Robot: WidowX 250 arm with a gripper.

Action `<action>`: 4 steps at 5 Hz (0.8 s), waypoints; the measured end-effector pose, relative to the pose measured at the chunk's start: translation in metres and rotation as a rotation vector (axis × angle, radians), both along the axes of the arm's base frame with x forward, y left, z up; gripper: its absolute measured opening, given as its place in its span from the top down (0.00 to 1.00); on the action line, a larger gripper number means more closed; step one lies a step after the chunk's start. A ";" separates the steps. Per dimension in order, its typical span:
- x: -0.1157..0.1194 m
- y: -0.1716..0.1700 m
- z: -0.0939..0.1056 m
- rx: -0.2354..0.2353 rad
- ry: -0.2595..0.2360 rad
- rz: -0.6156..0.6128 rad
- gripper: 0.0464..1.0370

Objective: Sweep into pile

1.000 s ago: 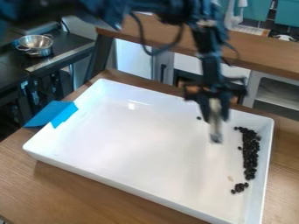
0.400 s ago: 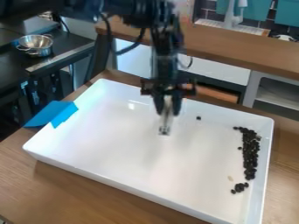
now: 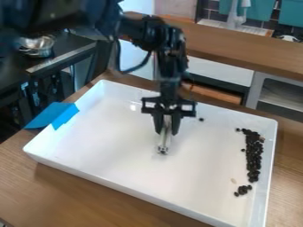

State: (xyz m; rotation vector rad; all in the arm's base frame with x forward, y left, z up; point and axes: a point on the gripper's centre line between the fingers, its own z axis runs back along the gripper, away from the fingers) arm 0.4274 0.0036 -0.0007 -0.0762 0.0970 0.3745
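Black beans [image 3: 253, 157]: strung along right side of white tray [image 3: 112, 142], a few loose
Tool [image 3: 166, 133]: clamped on pale stick [image 3: 164, 145], over tray's middle
Tray: on wooden desk [image 3: 71, 195]

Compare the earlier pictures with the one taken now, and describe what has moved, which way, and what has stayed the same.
The gripper and the pale tool it holds moved left in the view, away from the row of dark pieces, then a little nearer the camera. The hold looks unchanged. The dark pieces, white tray and blue tape stayed put.
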 end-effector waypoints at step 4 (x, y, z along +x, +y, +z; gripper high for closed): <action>0.015 -0.039 -0.002 0.000 0.007 -0.017 0.67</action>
